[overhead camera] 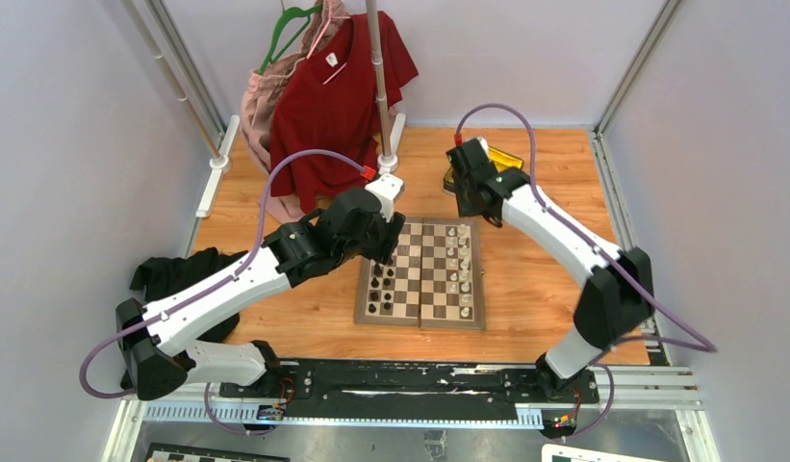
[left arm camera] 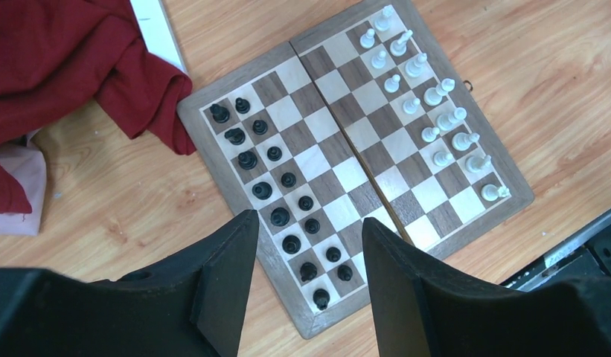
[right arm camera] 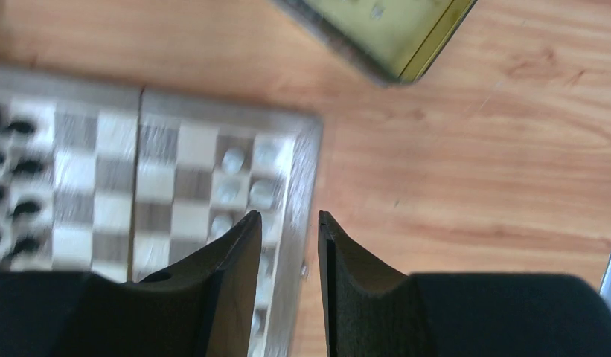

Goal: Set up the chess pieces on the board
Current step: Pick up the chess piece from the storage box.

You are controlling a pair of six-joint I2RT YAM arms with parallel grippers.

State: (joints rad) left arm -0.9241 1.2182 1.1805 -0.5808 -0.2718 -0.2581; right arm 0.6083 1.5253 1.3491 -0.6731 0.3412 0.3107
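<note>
Edging the board (left arm camera: 347, 152), cream chess pieces (left arm camera: 434, 95) in two rows, left pincer (left arm camera: 306, 249) wide, right pincer (right arm camera: 289, 242) narrow, empty

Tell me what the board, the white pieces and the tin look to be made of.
The board looks like wood: grain shows in its light and dark squares and tan border, with a matte finish. The white pieces look like smooth plastic, slightly glossy, though painted wood is possible. The tin looks like metal: gold, shiny, with a thin rim.
</note>
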